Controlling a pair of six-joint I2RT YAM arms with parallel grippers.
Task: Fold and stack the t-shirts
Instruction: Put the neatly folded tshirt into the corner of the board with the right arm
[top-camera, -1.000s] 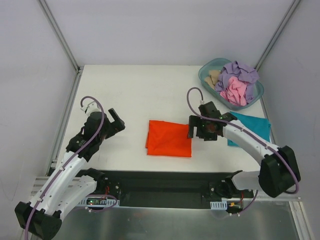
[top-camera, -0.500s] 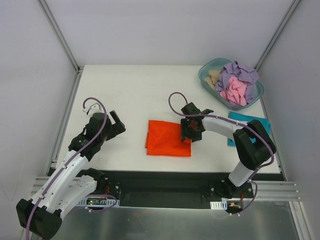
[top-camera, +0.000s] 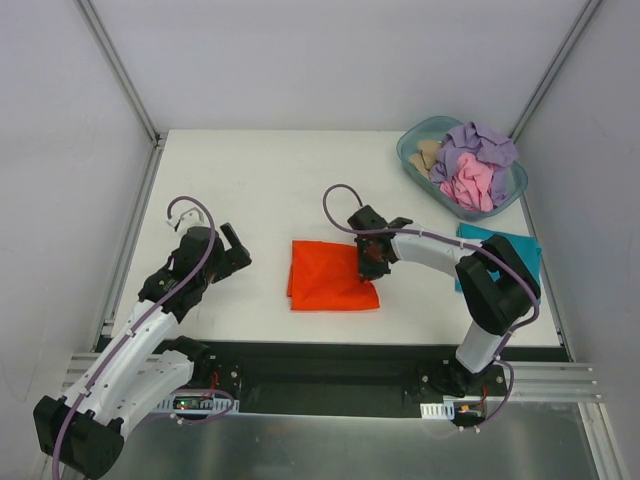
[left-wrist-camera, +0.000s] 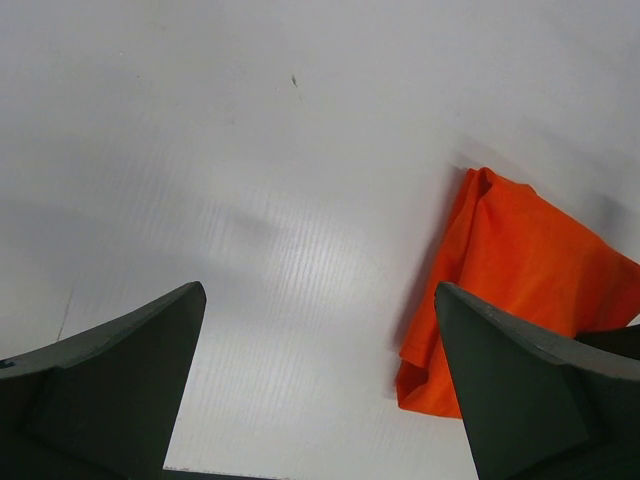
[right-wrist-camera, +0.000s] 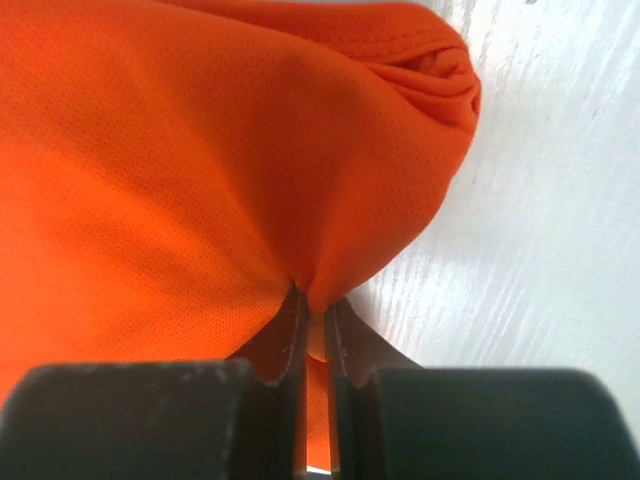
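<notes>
See the orange shirt (top-camera: 330, 277) lying folded flat at mid-desk (top-camera: 260, 180), with the right tool (top-camera: 372, 262) pinched shut on a bunched bit of its right edge. Note the left tool (top-camera: 236, 250) gaping wide and empty, well left of the cloth. Expect light, limp mesh, likely to sag and unfold if lifted by one point. Better to grip through all layers at a corner. Find the teal shirt (top-camera: 515, 250) flat at the right, other shirts (top-camera: 470, 165) heaped in the tub (top-camera: 412, 150).
</notes>
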